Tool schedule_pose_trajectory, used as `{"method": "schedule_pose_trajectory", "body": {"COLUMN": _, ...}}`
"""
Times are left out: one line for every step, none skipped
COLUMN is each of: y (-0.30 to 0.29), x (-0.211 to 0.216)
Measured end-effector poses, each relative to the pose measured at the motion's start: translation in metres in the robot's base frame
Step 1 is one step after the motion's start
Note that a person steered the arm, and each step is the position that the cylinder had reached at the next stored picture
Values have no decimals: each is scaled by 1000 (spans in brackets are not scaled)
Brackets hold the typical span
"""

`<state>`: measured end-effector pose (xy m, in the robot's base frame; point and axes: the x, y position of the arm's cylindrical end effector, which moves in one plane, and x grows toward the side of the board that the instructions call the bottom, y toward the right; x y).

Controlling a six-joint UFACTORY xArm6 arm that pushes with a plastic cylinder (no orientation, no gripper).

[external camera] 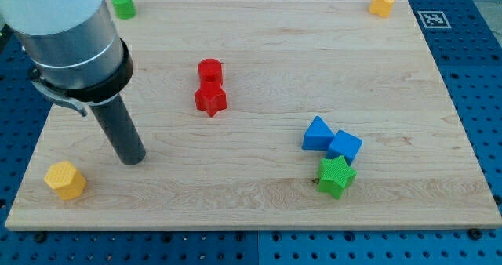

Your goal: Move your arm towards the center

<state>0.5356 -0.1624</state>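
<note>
My tip [133,160] rests on the wooden board [259,194] at the view's lower left. A yellow hexagonal block [64,179] lies just left and below the tip. A red cylinder [209,70] and a red star [210,99] sit together right of and above the tip, near the middle of the board. A blue triangle [317,133], a blue cube [344,147] and a green star [336,176] cluster at the view's lower right.
A green block [122,5] sits at the board's top left corner, a yellow block [382,3] at its top right corner. The arm's grey body [67,30] covers the top left. Blue pegboard [471,53] surrounds the board.
</note>
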Motion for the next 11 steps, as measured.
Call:
{"method": "schedule_pose_trajectory", "body": {"y": 0, "x": -1}}
{"method": "schedule_pose_trajectory", "body": {"y": 0, "x": -24}}
{"method": "schedule_pose_trajectory", "body": {"y": 0, "x": -54}}
{"method": "schedule_pose_trajectory", "body": {"y": 1, "x": -98}}
{"method": "schedule_pose_trajectory", "body": {"y": 16, "x": -151}}
{"method": "schedule_pose_trajectory", "body": {"y": 62, "x": -190}}
{"method": "schedule_pose_trajectory", "body": {"y": 106, "x": -193}}
{"method": "schedule_pose_trajectory", "body": {"y": 141, "x": -193}}
{"method": "schedule_pose_trajectory", "body": {"y": 134, "x": -193}}
{"method": "schedule_pose_trajectory", "body": {"y": 134, "x": -185}}
{"method": "schedule_pose_trajectory", "body": {"y": 146, "x": -177}}
